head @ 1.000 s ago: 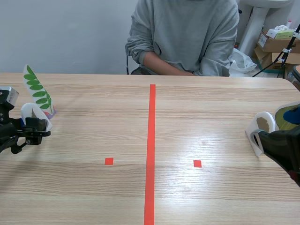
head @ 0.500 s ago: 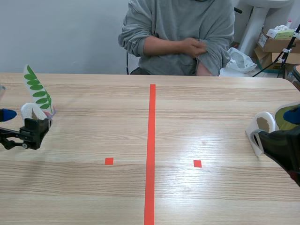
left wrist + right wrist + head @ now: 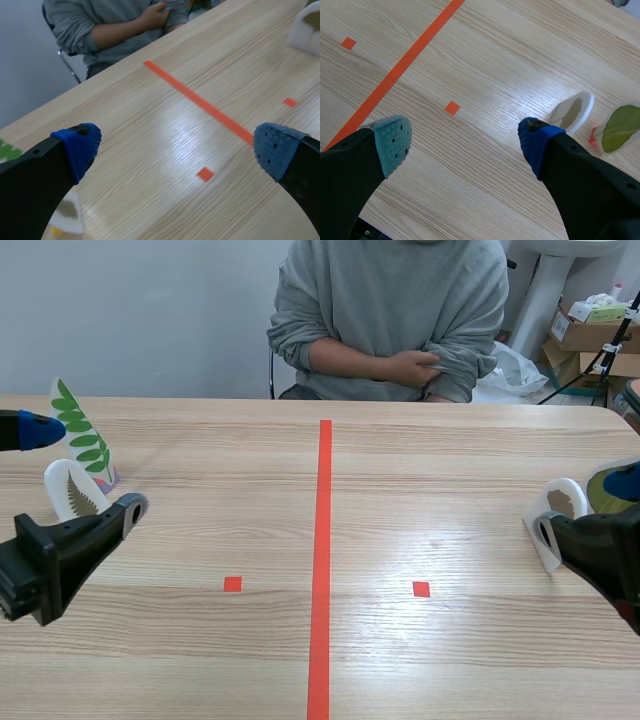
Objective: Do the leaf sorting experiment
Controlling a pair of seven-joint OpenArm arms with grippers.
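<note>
Two leaf cards per side edge of the pale wooden surface: tall white green-fern card and small rounded brown-leaf card left; rounded white brownish-leaf card and green-leaf card right. Left fingers and right fingers gape apart, holding nothing, near their cards. Grey-sweatshirted person sits at the far edge.

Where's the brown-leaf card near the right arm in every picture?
Scene view: the card stands beside the right arm.
Left wrist view: likely the card, blurred, far ahead.
Right wrist view: the card, just ahead of the right gripper.
Shared landmark: the orange-red line.
</note>
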